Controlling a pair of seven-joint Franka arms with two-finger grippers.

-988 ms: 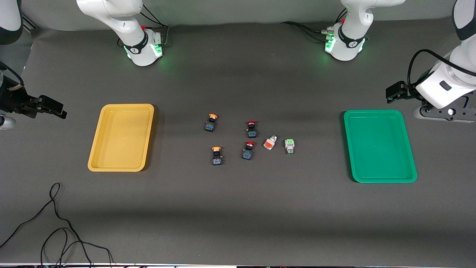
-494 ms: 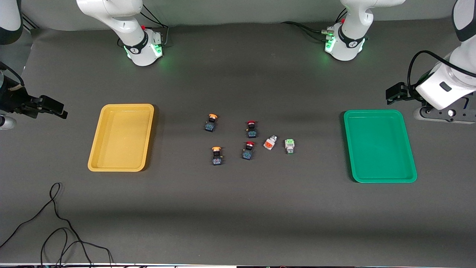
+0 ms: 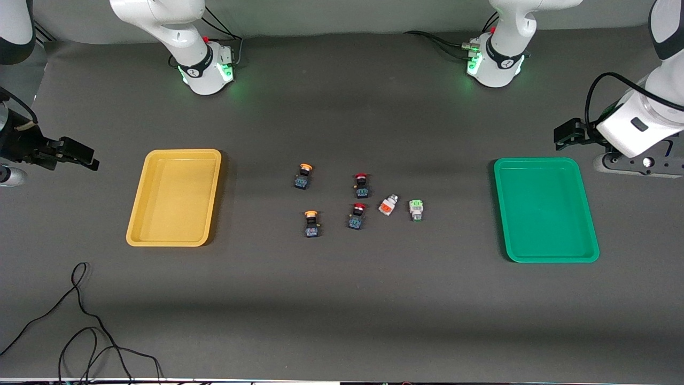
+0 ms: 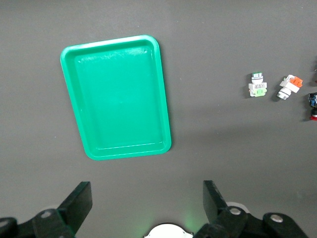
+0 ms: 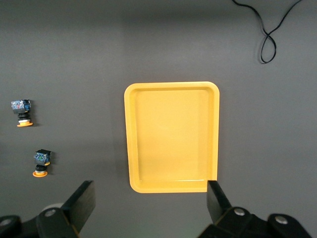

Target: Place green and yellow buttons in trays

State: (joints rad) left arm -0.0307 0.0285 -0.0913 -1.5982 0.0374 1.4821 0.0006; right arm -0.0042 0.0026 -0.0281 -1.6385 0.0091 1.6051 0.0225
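- Buttons: six target switches, including green button (image 3: 416,208) and yellow button (image 3: 304,176), lie mid-table between yellow tray (image 3: 173,197) and green tray (image 3: 545,209), well apart from both sets of fingers.
- Left gripper (image 4: 143,206) hovers beside the green tray, fingers apart, empty.
- Right gripper (image 5: 148,204) hovers beside the yellow tray, fingers apart, empty.
- Step: judged pre-grasp; the next move requires reaching to the cluster.

The front view looks down from high across the bench (image 3: 342,299), facing both arm bases along the top edge. The left wrist view looks straight down from well above the green tray (image 4: 116,96) near the left arm's end. The right wrist view does likewise over the yellow tray (image 5: 171,136); both trays also show in the front view.
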